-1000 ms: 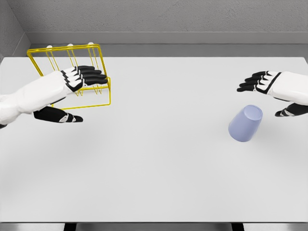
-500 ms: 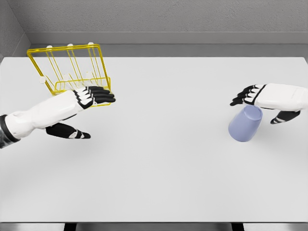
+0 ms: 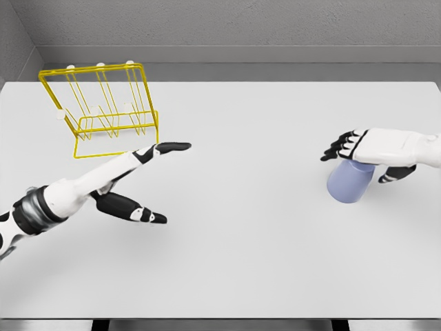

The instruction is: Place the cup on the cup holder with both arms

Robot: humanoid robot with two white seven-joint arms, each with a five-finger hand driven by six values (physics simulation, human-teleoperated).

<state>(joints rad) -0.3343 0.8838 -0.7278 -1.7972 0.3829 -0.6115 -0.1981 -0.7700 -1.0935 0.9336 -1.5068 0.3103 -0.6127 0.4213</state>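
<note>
A pale blue cup (image 3: 348,185) stands upside down on the white table (image 3: 234,234) at the right. My right hand (image 3: 358,153) hovers just over its upper end, fingers spread toward the left and thumb down at the cup's right side; it holds nothing. A yellow wire cup holder (image 3: 103,103) with white-tipped pegs stands at the back left. My left hand (image 3: 155,172) is in front of and to the right of the holder, fingers stretched flat toward the right, thumb spread low, empty.
The table's back edge meets a grey wall. Its front edge runs along the bottom of the view.
My left hand has left the holder, sliding down and right with its fingers stretching out. My right hand has come left and down over the cup.
</note>
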